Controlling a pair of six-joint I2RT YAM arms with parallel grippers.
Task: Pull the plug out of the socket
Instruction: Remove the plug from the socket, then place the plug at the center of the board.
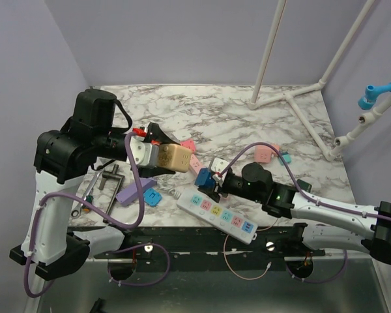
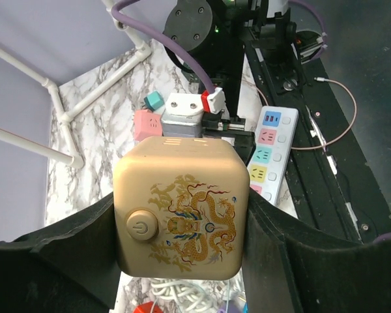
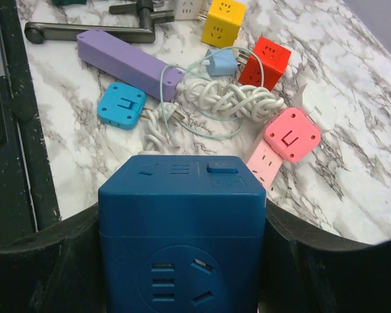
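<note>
My left gripper (image 2: pixel 180 251) is shut on a gold cube socket (image 2: pixel 179 212) with a dragon print and a power button, held above the table (image 1: pixel 173 157). A blue cube socket (image 3: pixel 182 235) sits between the pads of my shut right gripper (image 3: pixel 182 261), low near the table's front (image 1: pixel 203 177). The blue cube's near face has bare outlet holes with nothing in them. In the top view the two cubes are a short gap apart, not touching. The plug is hidden: no prongs show on either cube.
A white power strip (image 1: pixel 218 214) lies at the front edge. Purple strip (image 3: pixel 127 59), light blue adapter (image 3: pixel 120 104), coiled white cable (image 3: pixel 228 101), pink (image 3: pixel 291 134), red (image 3: pixel 267 59) and yellow (image 3: pixel 223 19) cubes crowd the left middle. A metal clamp (image 1: pixel 107 189) lies left. White pipes (image 1: pixel 293 98) stand behind.
</note>
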